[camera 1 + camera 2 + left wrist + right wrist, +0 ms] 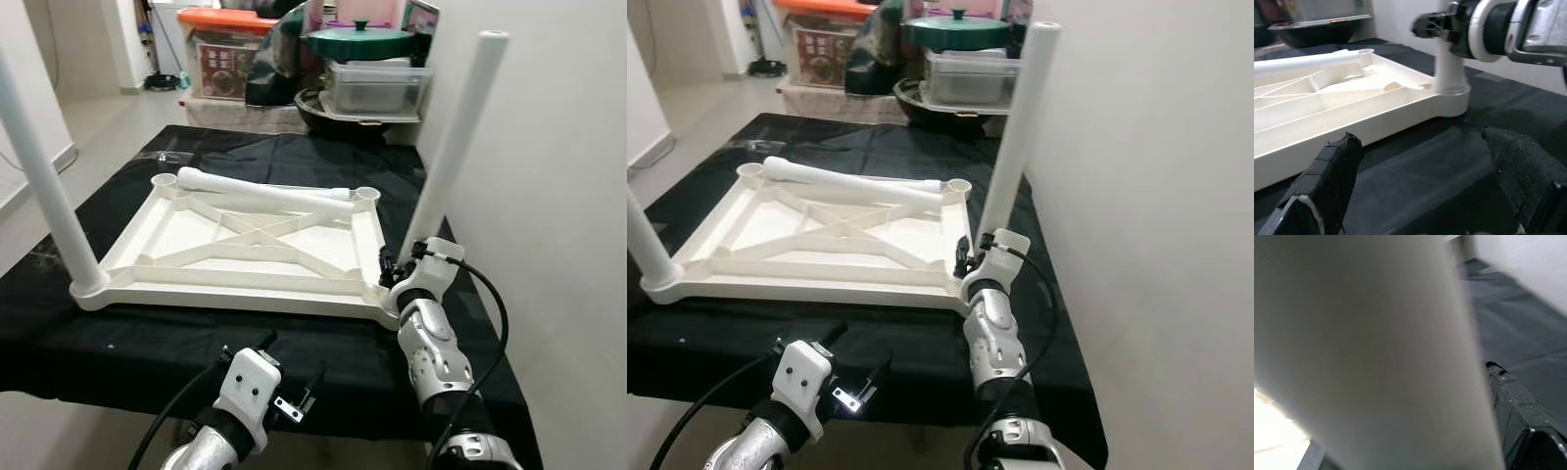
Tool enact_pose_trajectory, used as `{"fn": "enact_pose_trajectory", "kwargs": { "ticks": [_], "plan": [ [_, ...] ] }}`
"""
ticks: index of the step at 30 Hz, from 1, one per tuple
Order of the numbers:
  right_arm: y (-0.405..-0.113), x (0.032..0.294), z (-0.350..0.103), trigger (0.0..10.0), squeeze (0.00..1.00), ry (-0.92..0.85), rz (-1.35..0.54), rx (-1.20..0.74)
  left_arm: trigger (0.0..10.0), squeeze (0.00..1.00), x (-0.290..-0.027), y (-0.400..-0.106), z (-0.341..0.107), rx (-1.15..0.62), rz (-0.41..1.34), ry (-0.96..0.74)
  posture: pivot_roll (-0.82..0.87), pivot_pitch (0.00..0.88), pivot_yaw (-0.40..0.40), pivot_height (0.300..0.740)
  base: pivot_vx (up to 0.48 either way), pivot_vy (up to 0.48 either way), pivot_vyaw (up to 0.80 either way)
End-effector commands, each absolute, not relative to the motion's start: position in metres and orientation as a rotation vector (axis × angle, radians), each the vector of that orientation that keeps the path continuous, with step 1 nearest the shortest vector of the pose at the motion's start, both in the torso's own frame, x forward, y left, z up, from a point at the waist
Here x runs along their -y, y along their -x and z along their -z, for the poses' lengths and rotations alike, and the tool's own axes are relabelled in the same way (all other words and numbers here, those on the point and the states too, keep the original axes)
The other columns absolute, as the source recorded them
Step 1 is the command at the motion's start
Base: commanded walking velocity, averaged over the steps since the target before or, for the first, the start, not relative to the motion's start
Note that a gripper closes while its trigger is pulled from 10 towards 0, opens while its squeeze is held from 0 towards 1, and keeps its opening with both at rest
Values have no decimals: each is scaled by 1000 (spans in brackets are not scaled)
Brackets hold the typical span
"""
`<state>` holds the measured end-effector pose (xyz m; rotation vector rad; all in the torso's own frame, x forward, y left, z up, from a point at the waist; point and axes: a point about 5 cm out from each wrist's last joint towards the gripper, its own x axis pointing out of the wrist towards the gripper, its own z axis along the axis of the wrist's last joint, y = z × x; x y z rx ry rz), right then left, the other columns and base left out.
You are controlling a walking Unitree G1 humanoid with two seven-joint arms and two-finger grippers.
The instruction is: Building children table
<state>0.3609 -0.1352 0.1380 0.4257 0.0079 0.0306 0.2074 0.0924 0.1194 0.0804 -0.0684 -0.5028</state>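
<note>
The right hand (pixel 397 266) was open round the standing leg (pixel 453 137) low down, near the tabletop (pixel 255 255). Left hand (pixel 294 387) hung open. Leg looked light, stiff & slippy.

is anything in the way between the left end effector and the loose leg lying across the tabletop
Yes. The upturned tabletop's near rim and raised ribs lie between the left end effector and the loose leg at the far side. Reaching over them looks unobstructed.
</note>
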Motion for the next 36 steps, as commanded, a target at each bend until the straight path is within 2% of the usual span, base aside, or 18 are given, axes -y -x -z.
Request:
{"fn": "enact_pose_trajectory", "kwargs": {
  "ticks": [1, 4, 5, 6, 7, 9, 11, 13, 19, 20, 22, 24, 27, 30, 33, 34, 35, 36],
  "plan": [
    [-363, 116, -146, 10000, 0, -486, -258, -11, 10000, 0, -91, -207, -114, 42, 512, -72, 103, 0, -75, 740, 0, 0, 0],
    [-355, 120, -152, 10000, 0, -492, -552, -22, 10000, 0, -91, -207, -113, 41, 516, -72, 103, 0, -74, 740, 0, 0, 0],
    [-355, 120, -152, 10000, 0, -492, -552, -22, 10000, 0, -91, -207, -113, 41, 516, -72, 103, 0, -74, 740, 0, 0, 0],
    [-348, 124, -155, 10000, 0, -471, -712, -30, 10000, 0, -91, -207, -113, 41, 517, -72, 104, 0, -75, 740, 0, 0, 0],
    [-348, 124, -155, 10000, 0, -471, -712, -30, 10000, 0, -91, -207, -113, 41, 517, -72, 104, 0, -75, 740, 0, 0, 0],
    [-332, 130, -161, 10000, 0, -400, -1018, -58, 10000, 0, -92, -208, -114, 42, 518, -73, 105, 0, -75, 740, 0, 0, 0],
    [-332, 130, -161, 10000, 0, -400, -1018, -58, 10000, 0, -92, -208, -114, 42, 518, -73, 105, 0, -75, 740, 0, 0, 0],
    [-322, 130, -161, 10000, 0, -336, -1203, -89, 10000, 0, -92, -208, -114, 42, 516, -75, 108, 0, -76, 740, 0, 0, 0],
    [-318, 123, -157, 10000, 0, -246, -1314, -121, 10000, 0, -92, -208, -114, 43, 514, -76, 113, 0, -76, 740, 0, 0, 0],
    [-316, 117, -153, 0, 0, -198, -1358, -137, 10000, 0, -93, -208, -114, 43, 513, -76, 115, 0, -76, 740, 0, 0, 0],
    [-314, 113, -151, 0, 0, -172, -1387, -144, 10000, 0, -93, -207, -115, 43, 513, -77, 115, 0, -76, 740, 0, 0, 0],
    [-321, 108, -150, 0, 0, -139, -1317, -120, 10000, 0, -93, -207, -115, 43, 512, -77, 118, 0, -75, 740, 0, 0, 0],
    [-351, 111, -151, 0, 0, -104, -904, -88, 10000, 0, -93, -207, -115, 42, 511, -76, 113, 0, -75, 740, 0, 0, 0],
    [-357, 115, -151, 0, 0, -96, -793, -79, 10000, 0, -93, -208, -114, 42, 510, -76, 113, 0, -75, 740, 0, 0, 0],
    [-376, 152, -147, 0, 0, -118, -279, -112, 10000, 0, -93, -208, -114, 40, 513, -75, 107, 0, -69, 740, 0, 0, 0],
    [-376, 152, -147, 0, 0, -118, -279, -112, 10000, 0, -93, -208, -114, 40, 513, -75, 107, 0, -69, 740, 0, 0, 0],
    [-376, 172, -143, 0, 0, -121, -58, -130, 10000, 0, -93, -208, -114, 40, 514, -74, 106, 0, -70, 740, 0, 0, 0],
    [-376, 172, -143, 0, 0, -121, -58, -130, 10000, 0, -93, -208, -114, 40, 514, -74, 106, 0, -70, 740, 0, 0, 0]
  ]
}}
